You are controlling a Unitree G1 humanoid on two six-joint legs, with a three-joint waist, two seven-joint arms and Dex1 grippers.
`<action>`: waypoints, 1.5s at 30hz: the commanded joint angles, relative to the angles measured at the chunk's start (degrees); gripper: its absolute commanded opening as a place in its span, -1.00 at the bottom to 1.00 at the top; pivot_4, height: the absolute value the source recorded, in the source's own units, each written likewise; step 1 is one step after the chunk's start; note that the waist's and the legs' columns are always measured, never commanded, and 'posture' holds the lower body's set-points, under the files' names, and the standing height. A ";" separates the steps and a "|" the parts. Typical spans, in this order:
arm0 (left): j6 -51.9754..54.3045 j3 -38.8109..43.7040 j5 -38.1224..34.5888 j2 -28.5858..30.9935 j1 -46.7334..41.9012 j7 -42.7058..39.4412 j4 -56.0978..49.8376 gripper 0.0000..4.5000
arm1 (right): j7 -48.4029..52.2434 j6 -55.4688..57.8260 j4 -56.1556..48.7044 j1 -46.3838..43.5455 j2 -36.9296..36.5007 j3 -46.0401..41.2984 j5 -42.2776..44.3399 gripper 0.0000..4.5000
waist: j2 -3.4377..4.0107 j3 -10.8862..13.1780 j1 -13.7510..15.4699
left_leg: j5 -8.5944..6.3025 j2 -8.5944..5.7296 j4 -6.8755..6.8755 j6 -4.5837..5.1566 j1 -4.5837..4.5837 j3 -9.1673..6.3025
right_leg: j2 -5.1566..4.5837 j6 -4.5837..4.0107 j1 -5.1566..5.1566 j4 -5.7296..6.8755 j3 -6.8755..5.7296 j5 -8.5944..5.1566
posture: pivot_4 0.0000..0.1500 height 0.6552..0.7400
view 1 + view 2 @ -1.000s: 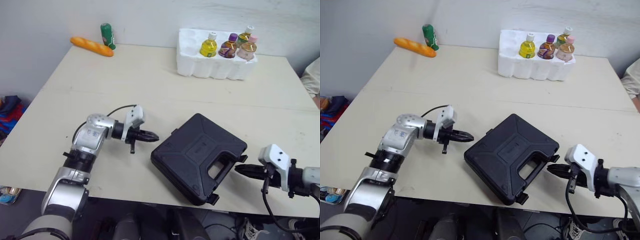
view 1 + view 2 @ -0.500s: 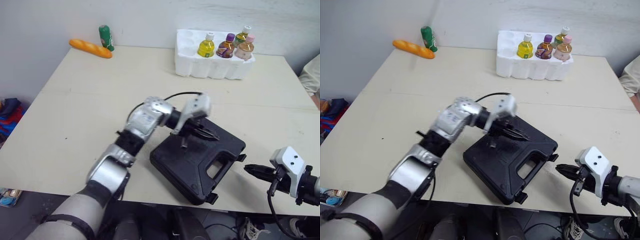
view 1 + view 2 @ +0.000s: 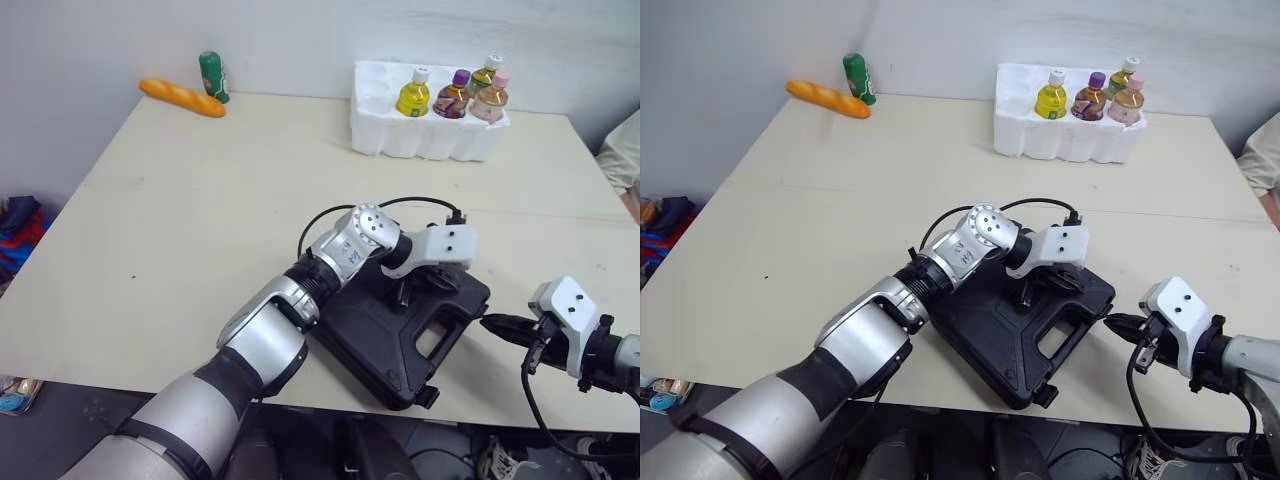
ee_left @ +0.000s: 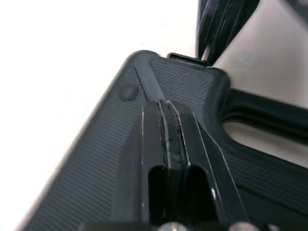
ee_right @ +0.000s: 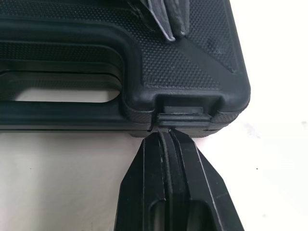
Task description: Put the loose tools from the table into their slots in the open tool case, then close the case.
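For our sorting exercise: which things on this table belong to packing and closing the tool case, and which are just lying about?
Belongs to the job: black tool case, lid down; left jaws, shut, over its lid; right jaws, shut, at a latch.
Lying about: bread loaf; green bottle; white foam tray holding four drink bottles.

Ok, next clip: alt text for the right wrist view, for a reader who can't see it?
The right gripper, fingers shut, points at a latch on the edge of the closed black tool case, beside the handle opening. The left gripper, also shut, rests its tips on the case top near that corner.
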 commanded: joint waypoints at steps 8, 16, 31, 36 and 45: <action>0.37 -4.30 6.64 -1.14 4.48 -1.74 4.37 -0.99 | -0.48 -0.26 -0.38 -5.45 -0.42 2.89 -0.79 -1.00 | -0.31 -0.29 -0.47 | -0.01 0.07 -0.07 0.00 0.25 0.01 | 0.04 -0.07 0.16 0.00 -0.01 -0.03 | 1.00 0.86; -0.94 -4.20 7.70 -1.05 5.31 -1.83 3.91 -0.99 | -0.80 2.29 -2.21 -8.54 -0.28 4.24 -0.05 -1.00 | -0.47 -0.40 -1.29 | -0.04 0.15 -0.13 -0.03 0.48 0.03 | 0.06 -0.12 0.40 0.00 -0.01 -0.06 | 1.00 0.86; 28.13 1.35 -24.53 25.07 15.69 -33.69 -53.70 -0.99 | 6.60 8.42 -24.32 21.46 1.97 -6.63 8.19 -1.00 | 0.68 -0.09 -0.69 | 0.54 0.35 -0.99 -1.23 0.27 -0.10 | 0.24 -0.42 -0.21 0.22 -0.19 -0.48 | 1.00 0.86; 28.20 -5.63 -21.94 26.69 19.91 -29.80 -58.89 -0.99 | 4.06 8.33 -26.96 24.02 1.80 -0.70 6.78 -1.00 | 0.55 -0.05 -0.51 | 0.56 0.24 -0.69 -1.01 0.43 -0.10 | 0.11 -0.32 0.08 0.21 -0.16 -0.36 | 1.00 0.86; 17.77 -15.88 -8.12 29.39 23.28 -23.79 -56.01 -0.99 | -1.31 8.30 -27.35 18.17 2.32 7.75 7.13 -1.00 | 0.38 -0.13 -0.93 | 0.49 -0.02 -0.81 -0.31 0.52 -0.05 | -0.05 -0.24 0.19 0.02 0.03 -0.18 | 1.00 0.86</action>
